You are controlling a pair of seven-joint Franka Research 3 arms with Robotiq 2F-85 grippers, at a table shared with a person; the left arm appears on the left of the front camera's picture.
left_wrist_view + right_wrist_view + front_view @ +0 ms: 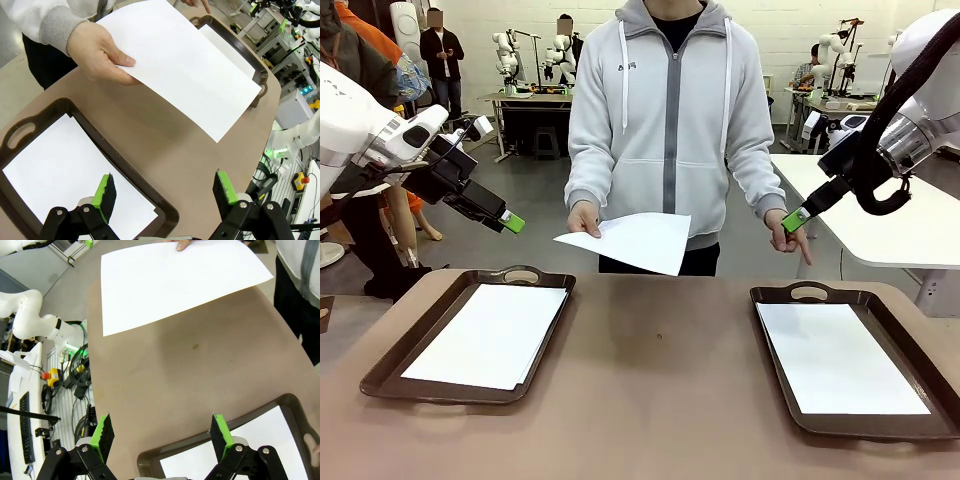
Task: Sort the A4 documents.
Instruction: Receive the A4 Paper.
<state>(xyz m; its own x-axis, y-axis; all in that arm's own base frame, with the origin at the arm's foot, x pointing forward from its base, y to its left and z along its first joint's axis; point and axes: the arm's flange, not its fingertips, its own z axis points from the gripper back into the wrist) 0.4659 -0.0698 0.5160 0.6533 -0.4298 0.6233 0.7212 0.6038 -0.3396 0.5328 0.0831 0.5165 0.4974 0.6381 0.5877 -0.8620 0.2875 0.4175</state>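
No readable text

The sheets look blank; a small dark mark on the person's grey hoodie (625, 66) is too small to make out.

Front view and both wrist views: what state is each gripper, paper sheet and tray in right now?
Left gripper: open, empty, raised.
Right gripper: open, empty, raised.
Held white A4 sheet: in the person's hand, above the table.
Left dark brown handled tray: holds white sheets.
Right dark brown handled tray: holds a white sheet.
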